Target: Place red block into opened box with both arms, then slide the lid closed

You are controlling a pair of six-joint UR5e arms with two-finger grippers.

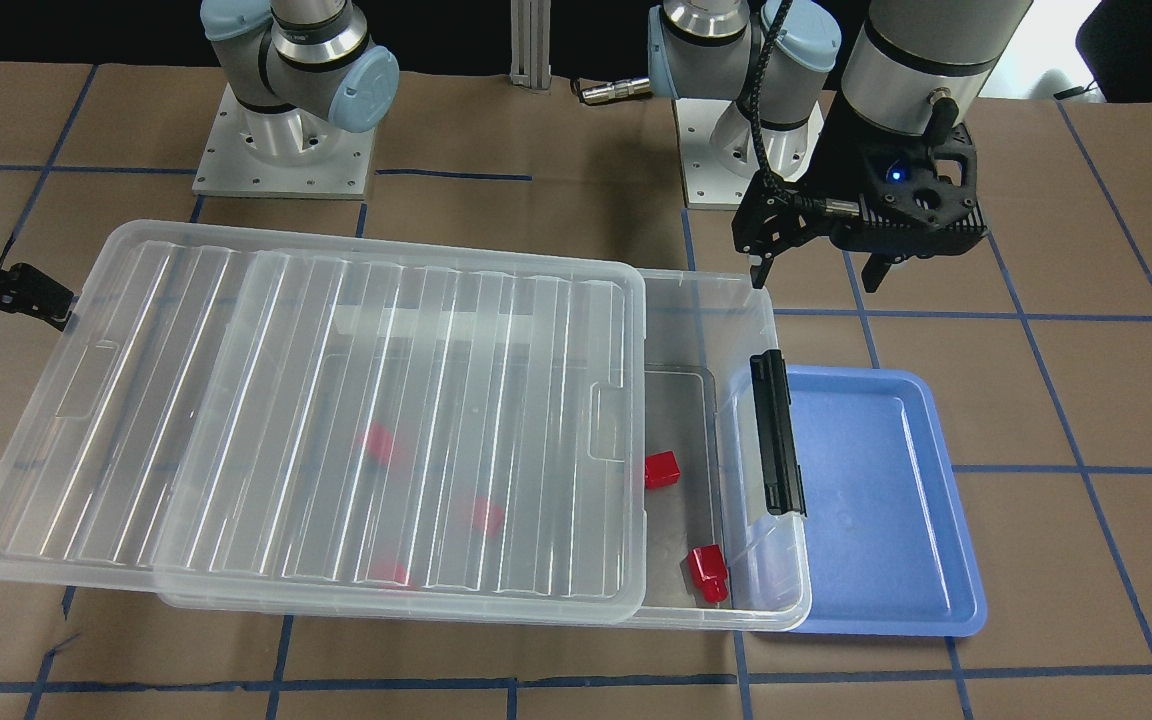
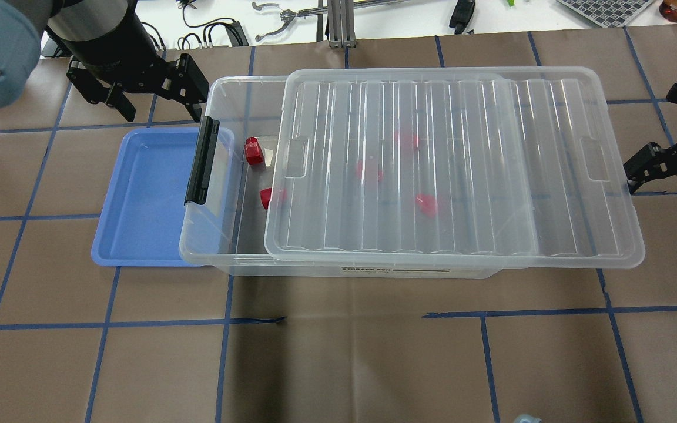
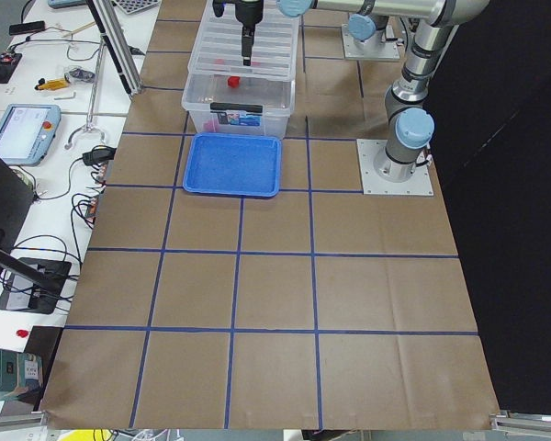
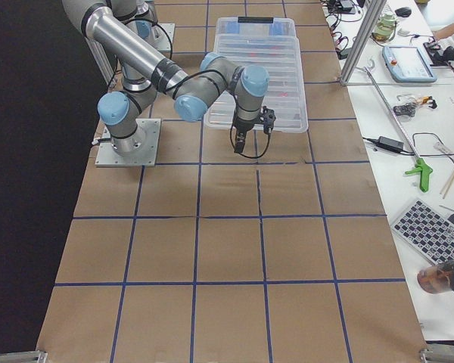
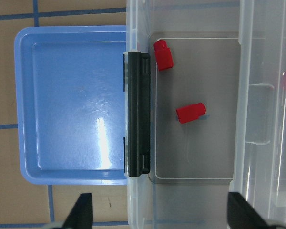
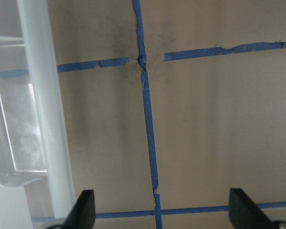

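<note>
The clear box [image 2: 221, 88] lies across the table with its black latch bar [image 2: 200, 160] at the end by the blue tray. The ribbed lid [image 2: 462, 170] covers most of it and overhangs the far short end. Two red blocks [image 2: 252, 151] [image 2: 271, 197] lie in the uncovered strip, also seen as red blocks [image 5: 163, 55] [image 5: 190, 113]; several more show blurred under the lid. My left gripper [image 2: 159, 108] hangs open and empty above the box's latch end. My right gripper [image 2: 662, 185] is open and empty beside the lid's overhanging edge [image 6: 38, 119].
A blue tray [image 2: 144, 194] with nothing in it sits against the box's latch end, partly under its rim. Brown paper with blue tape lines covers the table. Both arm bases [image 1: 281, 150] stand behind the box. Cables and tools lie beyond the table's edge opposite the arm bases.
</note>
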